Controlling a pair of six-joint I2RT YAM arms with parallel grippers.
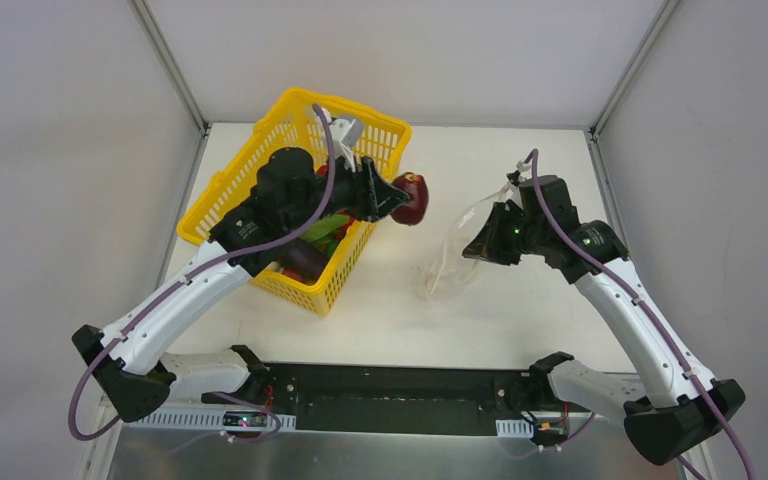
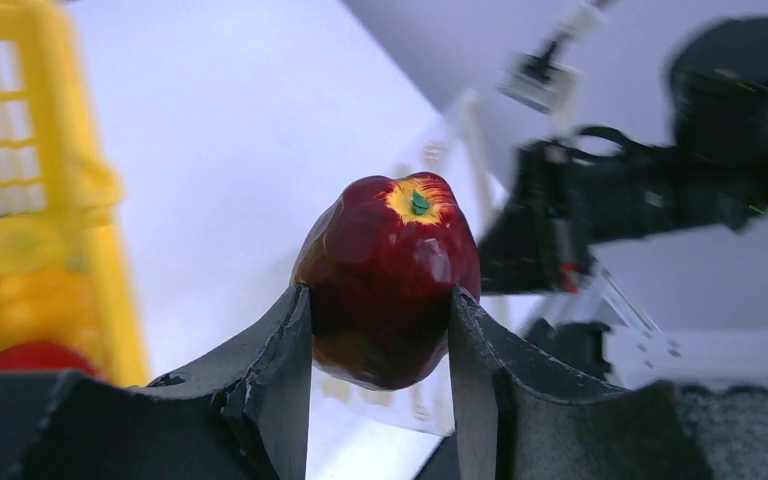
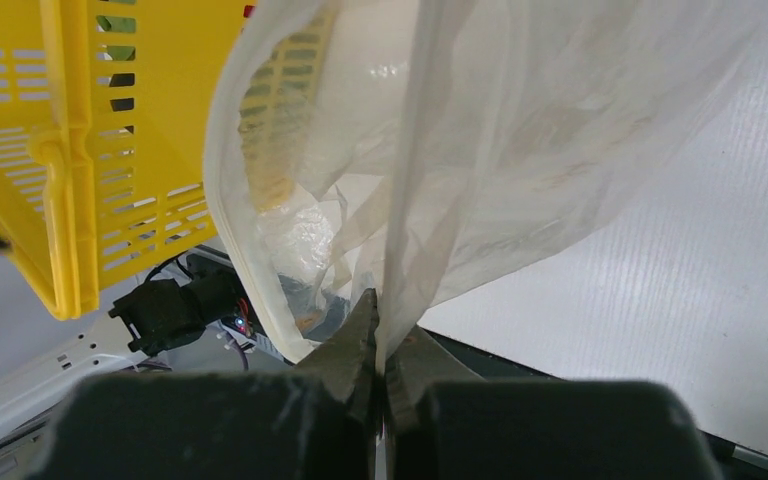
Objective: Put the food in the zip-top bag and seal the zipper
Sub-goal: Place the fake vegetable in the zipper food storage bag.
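My left end effector point(image 2: 380, 305) is clamped on a glossy dark red toy apple point(image 2: 385, 250), one finger pressed against each side. It's holding the apple up in the air just past the right wall of the yellow mesh basket point(image 1: 290, 125). More toy food point(image 1: 328, 232) sits in the basket, green, red and dark purple bits. My right end effector point(image 3: 382, 345) is pinched tight on the edge of the clear crinkly zip-top bag point(image 3: 540, 140), which hangs open-ish over the white table point(image 1: 520, 330). Apple and bag are apart, with bare table between them.
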